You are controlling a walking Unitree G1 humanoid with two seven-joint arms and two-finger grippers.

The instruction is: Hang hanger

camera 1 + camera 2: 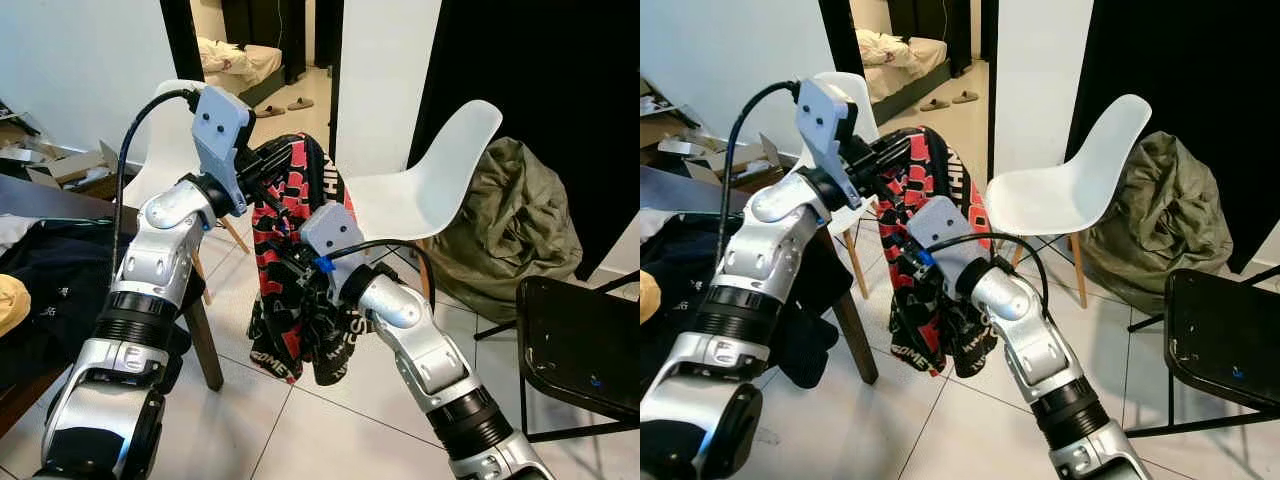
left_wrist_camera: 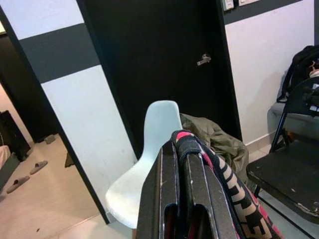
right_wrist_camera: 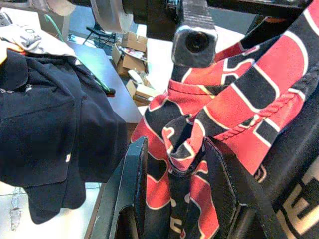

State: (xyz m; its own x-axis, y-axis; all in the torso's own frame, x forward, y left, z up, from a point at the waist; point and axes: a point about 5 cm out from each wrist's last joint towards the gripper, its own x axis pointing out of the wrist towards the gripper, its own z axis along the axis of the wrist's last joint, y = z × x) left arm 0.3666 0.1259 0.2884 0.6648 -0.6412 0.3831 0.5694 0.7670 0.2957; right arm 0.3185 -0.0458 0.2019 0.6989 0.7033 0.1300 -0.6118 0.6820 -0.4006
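Garment: a red-and-black patterned piece of clothing [image 1: 300, 250] with pale lettering hangs in the air between the two arms, in front of the white chair, its lower folds drooping toward the tiled floor [image 1: 330, 430] without reaching it.
Hanger: no hanger can be made out; the cloth covers whatever lies inside it.
Left gripper: the left gripper [image 1: 262, 165] is raised at the top of the garment. In the left wrist view its two black fingers [image 2: 167, 199] lie pressed close side by side with the garment's black-edged fold draped over their tips.
Right gripper: the right gripper [image 1: 292, 262] sits lower, pushed into the middle of the garment. In the right wrist view its fingers [image 3: 130, 194] stand spread, with a bunch of the red-and-black cloth lying between them.
White chair: a white moulded chair [image 1: 440, 170] stands just behind the garment, its seat facing left.
Olive bundle: a heap of olive-green fabric [image 1: 520, 230] lies on the floor beside the white chair.
Black chair: a black folding chair [image 1: 580, 350] stands at the robot's right.
Desk: a dark desk [image 1: 50, 200] at the robot's left carries dark navy clothes [image 1: 60, 270] that hang over its edge.
Background: a doorway behind shows slippers [image 1: 285, 106] on the floor.
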